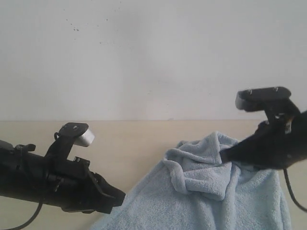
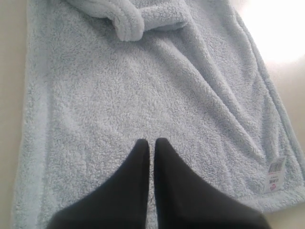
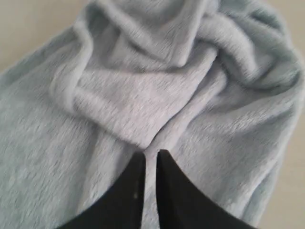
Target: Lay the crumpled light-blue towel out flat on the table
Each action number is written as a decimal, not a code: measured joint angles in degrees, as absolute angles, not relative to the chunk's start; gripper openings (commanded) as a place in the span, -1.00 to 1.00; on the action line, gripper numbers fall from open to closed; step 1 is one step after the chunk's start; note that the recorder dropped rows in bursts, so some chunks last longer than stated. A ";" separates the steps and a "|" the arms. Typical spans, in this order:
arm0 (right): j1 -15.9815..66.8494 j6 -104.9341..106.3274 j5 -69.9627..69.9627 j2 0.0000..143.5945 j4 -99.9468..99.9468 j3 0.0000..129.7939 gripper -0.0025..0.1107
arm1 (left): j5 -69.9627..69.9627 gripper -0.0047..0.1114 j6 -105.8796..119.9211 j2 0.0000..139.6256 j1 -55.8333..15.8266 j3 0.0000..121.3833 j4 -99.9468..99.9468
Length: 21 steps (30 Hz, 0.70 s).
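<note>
The light-blue towel [image 1: 216, 191] lies on the beige table [image 1: 129, 139], its near part flat and its far end bunched into folds [image 1: 196, 167]. In the left wrist view the towel [image 2: 143, 90] is mostly flat, with one rolled-over corner [image 2: 126, 21] and a white label [image 2: 275, 174] near a hem. My left gripper [image 2: 152, 141] is shut just above the flat pile and holds nothing. My right gripper [image 3: 151, 153] is shut too, with a thin slit between its tips. It moves above the edge of a folded flap [image 3: 124, 100]; its tip [image 1: 223, 155] is in the air above the crumpled part.
A white wall [image 1: 153, 57] rises behind the table. Bare table shows to the left of the towel [image 2: 9, 95] and beyond the bunched end [image 3: 33, 24]. The left arm [image 1: 48, 179] lies low at the front left.
</note>
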<state>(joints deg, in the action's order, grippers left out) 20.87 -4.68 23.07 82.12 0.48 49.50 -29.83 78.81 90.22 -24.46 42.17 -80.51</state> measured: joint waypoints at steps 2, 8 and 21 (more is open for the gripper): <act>18.78 -4.41 24.41 85.26 0.00 53.84 -0.11 | -30.03 -0.85 78.92 90.22 -24.46 42.32 -80.65; 17.59 -1.79 27.34 96.66 -9.19 64.51 0.05 | -30.36 -0.85 79.04 90.22 -24.46 42.32 -80.79; 17.59 1.38 28.43 114.61 -17.08 78.79 0.04 | -30.44 -0.85 79.04 90.22 -24.46 42.32 -80.79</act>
<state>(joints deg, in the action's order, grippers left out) 17.59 1.38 28.43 114.61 -17.08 78.79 -30.44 79.04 90.22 -24.46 42.32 -80.79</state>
